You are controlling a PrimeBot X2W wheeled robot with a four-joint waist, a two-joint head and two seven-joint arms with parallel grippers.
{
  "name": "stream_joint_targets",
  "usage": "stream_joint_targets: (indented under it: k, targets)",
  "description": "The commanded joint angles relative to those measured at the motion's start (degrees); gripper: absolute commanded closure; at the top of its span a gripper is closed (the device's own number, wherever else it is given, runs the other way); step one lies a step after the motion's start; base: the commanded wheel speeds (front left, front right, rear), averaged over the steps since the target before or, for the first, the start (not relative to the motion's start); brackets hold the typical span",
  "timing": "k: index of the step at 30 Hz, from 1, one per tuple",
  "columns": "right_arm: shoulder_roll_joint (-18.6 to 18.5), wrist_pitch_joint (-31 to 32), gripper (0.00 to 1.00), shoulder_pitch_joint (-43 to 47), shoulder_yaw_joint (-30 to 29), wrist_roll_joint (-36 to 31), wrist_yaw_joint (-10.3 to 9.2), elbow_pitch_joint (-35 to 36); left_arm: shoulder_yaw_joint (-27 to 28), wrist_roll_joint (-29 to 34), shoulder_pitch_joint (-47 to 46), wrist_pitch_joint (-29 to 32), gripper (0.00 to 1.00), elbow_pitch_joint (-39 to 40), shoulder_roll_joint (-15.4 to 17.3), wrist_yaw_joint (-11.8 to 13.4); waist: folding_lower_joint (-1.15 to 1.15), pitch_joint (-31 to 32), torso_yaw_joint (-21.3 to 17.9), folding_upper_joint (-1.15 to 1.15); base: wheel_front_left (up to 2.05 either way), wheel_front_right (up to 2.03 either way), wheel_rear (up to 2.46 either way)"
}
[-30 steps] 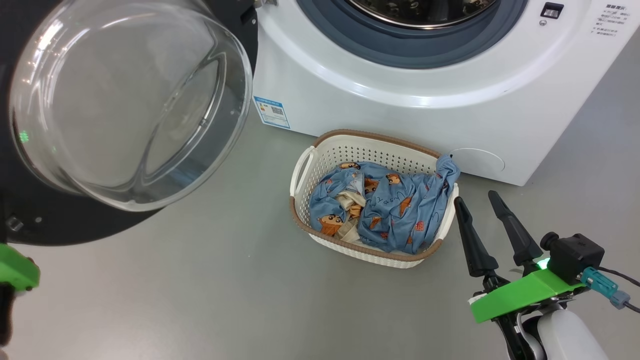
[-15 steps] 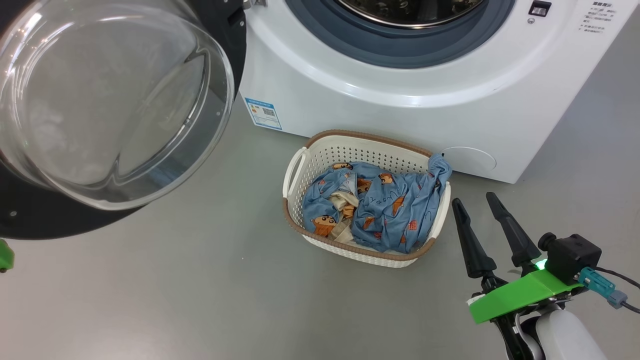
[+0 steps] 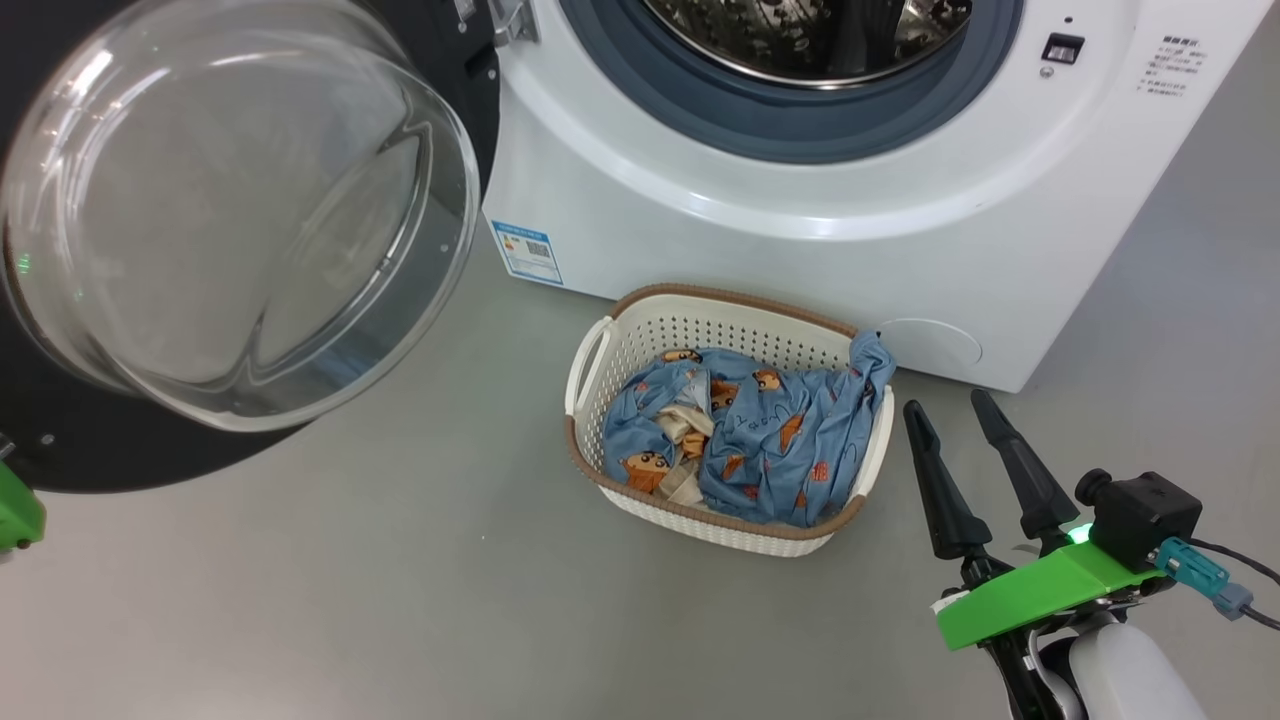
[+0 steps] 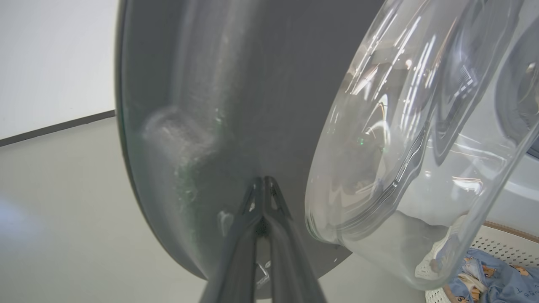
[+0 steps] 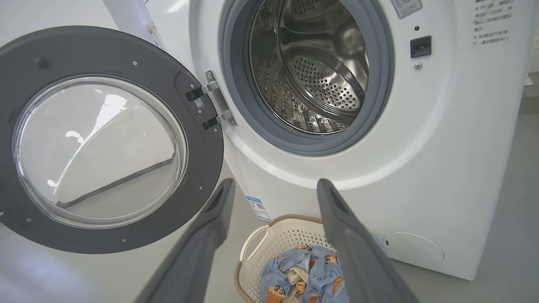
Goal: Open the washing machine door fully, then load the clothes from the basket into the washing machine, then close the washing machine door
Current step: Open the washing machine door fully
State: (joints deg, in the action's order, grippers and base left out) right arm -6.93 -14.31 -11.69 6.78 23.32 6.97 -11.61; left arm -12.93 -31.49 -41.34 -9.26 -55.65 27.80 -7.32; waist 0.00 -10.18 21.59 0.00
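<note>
**Fig.** Laundry corner, as seen by someone standing in the room.

**Surface:** the floor (image 3: 400,600) is smooth matt grey w/ soft reflections and carries everything here.

**Room:** a plain white wall (image 4: 50,63) meets the floor at a dark skirting strip (image 4: 54,128).

**(a)** The washing machine (image 3: 800,250), a white front-loader, stands on the floor. A blue energy sticker (image 3: 527,252) sits low on its front, on the hinge side. The mouth is uncovered, w/ a grey-blue gasket (image 3: 800,135) around the steel perforated drum (image 5: 320,84).

**(b)** The washing machine door (image 5: 202,168) is swung wide on its hinge (image 5: 214,105), w/ the clear glass bowl (image 3: 240,220) bulging into the room.

**(c)** The basket (image 3: 720,295), cream perforated plastic w/ a brown rim, sits on the floor just in front of the machine, below the mouth.

**(d)** The clothes (image 3: 770,440), blue print w/ a cream piece, lie inside the basket. One blue fold drapes over the rim at the corner nearest the machine.

**(e)** The right gripper (image 3: 943,400) is just beside the basket's right side, fingers pointing toward the machine. Its jaws are wide apart w/ nothing between them, and a green bracket (image 3: 1040,595) sits behind them.

**(f)** The left gripper (image 4: 264,181) has its jaws together w/ nothing between. The tips are close up to the door's dark inner face, beside the glass bowl. Contact cannot be told.
</note>
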Motion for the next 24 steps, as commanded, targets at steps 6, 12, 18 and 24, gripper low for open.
stream_joint_targets:
  k: [6,12,18,24]
  targets:
    - [0.57,-0.69,0.0,0.33,1.67,0.47,0.52,1.28,-0.11,-3.25,0.93,-2.06,1.0,2.88,4.59,-0.16,0.0,1.78,0.24,0.0,0.0,0.0,0.0]
    - [0.58,-0.69,0.0,0.96,1.54,0.48,0.52,1.42,-1.62,-5.78,4.18,-3.56,1.0,5.41,5.24,-0.16,0.0,2.66,0.59,0.0,0.0,0.0,0.0]
    - [0.64,-0.69,0.0,1.34,1.58,0.55,0.52,1.54,-1.64,-6.43,7.01,-4.93,0.29,8.57,5.16,-0.16,0.0,3.17,0.71,0.0,0.0,0.0,0.0]
    - [0.62,-0.69,0.0,1.12,1.57,0.43,0.52,1.81,-0.58,-7.13,10.18,-5.44,0.0,13.08,4.93,0.05,0.0,2.7,0.36,0.0,0.0,0.0,0.0]
